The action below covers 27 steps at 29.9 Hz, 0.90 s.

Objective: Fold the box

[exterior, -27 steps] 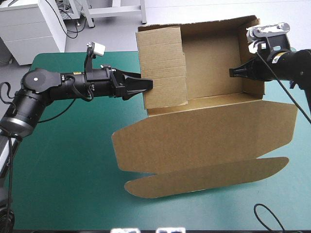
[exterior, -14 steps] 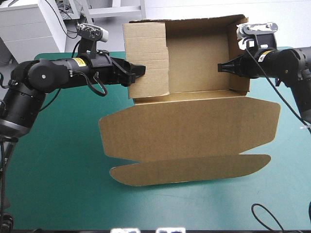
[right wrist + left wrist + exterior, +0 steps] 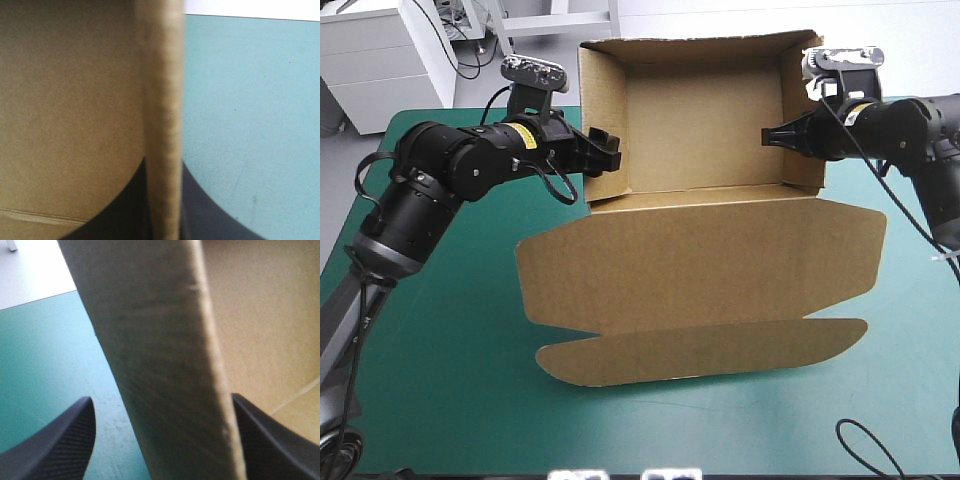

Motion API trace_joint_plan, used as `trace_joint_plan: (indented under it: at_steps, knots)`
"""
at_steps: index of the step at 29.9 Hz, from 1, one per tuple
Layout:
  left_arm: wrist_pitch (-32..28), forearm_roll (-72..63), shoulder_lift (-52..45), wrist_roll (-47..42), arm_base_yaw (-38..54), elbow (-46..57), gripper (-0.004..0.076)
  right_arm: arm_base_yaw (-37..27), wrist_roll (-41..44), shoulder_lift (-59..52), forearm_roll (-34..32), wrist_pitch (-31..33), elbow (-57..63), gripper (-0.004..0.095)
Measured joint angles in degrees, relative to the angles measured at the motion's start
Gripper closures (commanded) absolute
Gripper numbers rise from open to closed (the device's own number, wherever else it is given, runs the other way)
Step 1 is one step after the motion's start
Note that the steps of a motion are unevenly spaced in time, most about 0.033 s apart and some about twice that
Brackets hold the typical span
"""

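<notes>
The brown box [image 3: 705, 120] stands as an open tray at the far middle of the table, walls raised. Its lid [image 3: 700, 260] and tuck flap lie flat toward the front. My left gripper [image 3: 603, 148] is at the left wall. In the left wrist view that wall [image 3: 160, 365] rises edge-on between the fingers [image 3: 60, 445], which stand wide apart. My right gripper [image 3: 770, 135] is at the right wall from outside. In the right wrist view its fingers [image 3: 125, 200] close on the wall's edge [image 3: 165, 100], with the box's inside [image 3: 65, 100] to one side.
The box's far wall reaches about the table's far edge [image 3: 470, 112]. Teal-green cover [image 3: 440, 330] shows to the left of the lid and along the front edge, and a narrower strip [image 3: 910, 330] shows to the right.
The left side panel, earlier folded across the tray's inside, now stands upright as a wall. The box has shifted left. My left gripper has drawn back to the wall's edge and begun to close.
</notes>
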Motion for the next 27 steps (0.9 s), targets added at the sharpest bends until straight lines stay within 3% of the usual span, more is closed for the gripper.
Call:
trace_joint_plan:
  at_steps: [3, 12, 27]
  knots:
    - [0.6, 8.5, 0.3, -5.0, -2.9, -1.0, 0.0298, 1.2, 0.4, 0.9, 0.1, -0.2, 0.0, 0.0919]
    - [3.2, 22.6, 0.8, -10.5, -6.7, -1.6, 0.0715, 4.9, 2.5, 3.1, -1.3, -0.2, 0.0, 0.092]
    - [7.4, 22.1, 6.0, -11.3, -6.6, -1.9, 0.0731, 6.1, 5.0, 4.3, -6.5, 7.3, 0.0, 0.092]
